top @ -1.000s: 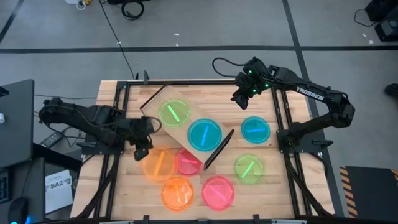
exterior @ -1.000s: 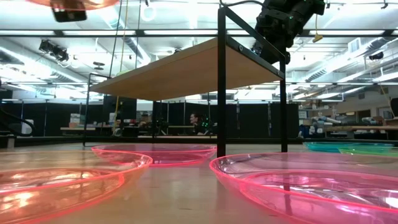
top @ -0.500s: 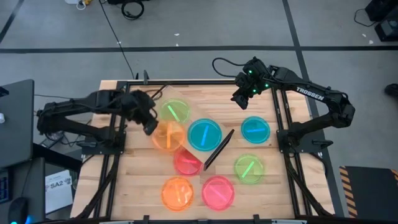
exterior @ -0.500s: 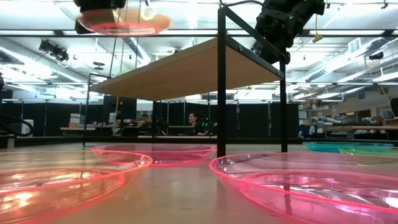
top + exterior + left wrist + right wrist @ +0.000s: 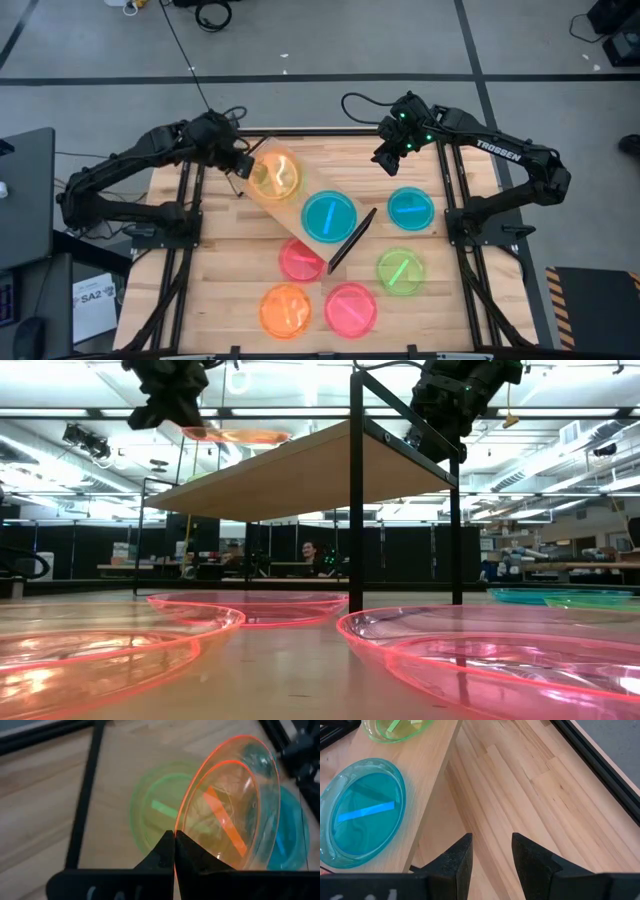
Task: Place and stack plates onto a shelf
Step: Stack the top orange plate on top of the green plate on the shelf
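My left gripper (image 5: 243,167) is shut on an orange plate (image 5: 274,175), holding it in the air over the far left end of the shelf (image 5: 352,192), a light-wood board with dark end panels. A green plate (image 5: 156,812) lies on the shelf right under the orange one, and a cyan plate (image 5: 329,217) lies toward the shelf's near right end. My right gripper (image 5: 384,160) hangs open over the table's far side, right of the shelf, with nothing between its fingers (image 5: 491,837). My left gripper pinches the orange plate's rim (image 5: 183,839) between its two shut fingers, on the side of the plate nearest the table's left edge. The fingers slant down from the left. The plate sticks out beyond the fingertips, lifted clear above the green plate, about level in the low view (image 5: 236,435).
On the slatted tabletop lie a cyan plate (image 5: 410,208), a green plate (image 5: 400,271), a pink plate (image 5: 300,260), an orange plate (image 5: 286,310) and another pink plate (image 5: 350,308). A dark frame (image 5: 190,200) runs along the table's sides.
My left gripper has swung from the table's near left toward its far edge, staying shut on the orange plate. The plate has travelled with it, clear of the table, and now hangs over the green plate on the shelf.
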Robot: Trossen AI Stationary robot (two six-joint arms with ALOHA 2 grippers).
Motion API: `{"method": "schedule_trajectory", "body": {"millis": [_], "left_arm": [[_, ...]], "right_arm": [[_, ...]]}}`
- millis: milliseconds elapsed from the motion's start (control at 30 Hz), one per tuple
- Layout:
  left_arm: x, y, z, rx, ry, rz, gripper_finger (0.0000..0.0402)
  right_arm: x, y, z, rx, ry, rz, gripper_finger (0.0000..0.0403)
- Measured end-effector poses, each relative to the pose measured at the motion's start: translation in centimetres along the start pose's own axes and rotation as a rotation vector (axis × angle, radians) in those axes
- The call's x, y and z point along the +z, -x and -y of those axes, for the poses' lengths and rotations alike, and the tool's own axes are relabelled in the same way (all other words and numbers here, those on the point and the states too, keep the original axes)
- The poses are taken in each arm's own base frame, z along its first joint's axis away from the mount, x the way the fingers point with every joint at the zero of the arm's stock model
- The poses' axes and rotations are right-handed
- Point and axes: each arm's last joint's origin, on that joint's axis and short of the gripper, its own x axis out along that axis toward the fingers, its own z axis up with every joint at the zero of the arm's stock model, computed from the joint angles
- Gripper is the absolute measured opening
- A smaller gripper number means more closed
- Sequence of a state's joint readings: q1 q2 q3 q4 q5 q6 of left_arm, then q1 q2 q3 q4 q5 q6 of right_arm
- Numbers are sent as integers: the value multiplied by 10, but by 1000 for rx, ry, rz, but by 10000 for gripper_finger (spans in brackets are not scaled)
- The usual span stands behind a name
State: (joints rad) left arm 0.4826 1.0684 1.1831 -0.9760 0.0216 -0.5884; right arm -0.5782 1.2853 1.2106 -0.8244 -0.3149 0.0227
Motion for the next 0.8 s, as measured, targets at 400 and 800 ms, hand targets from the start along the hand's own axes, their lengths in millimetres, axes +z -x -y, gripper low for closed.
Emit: {"method": "schedule_trajectory", "body": {"millis": [400,800], "left_arm": [[13,-43,-2,83,23,-95,2],[15,-70,-2,126,8,-172,11]], "right_arm": [[0,0,0,0,0,0,144],[0,0,0,0,0,0,144]]}}
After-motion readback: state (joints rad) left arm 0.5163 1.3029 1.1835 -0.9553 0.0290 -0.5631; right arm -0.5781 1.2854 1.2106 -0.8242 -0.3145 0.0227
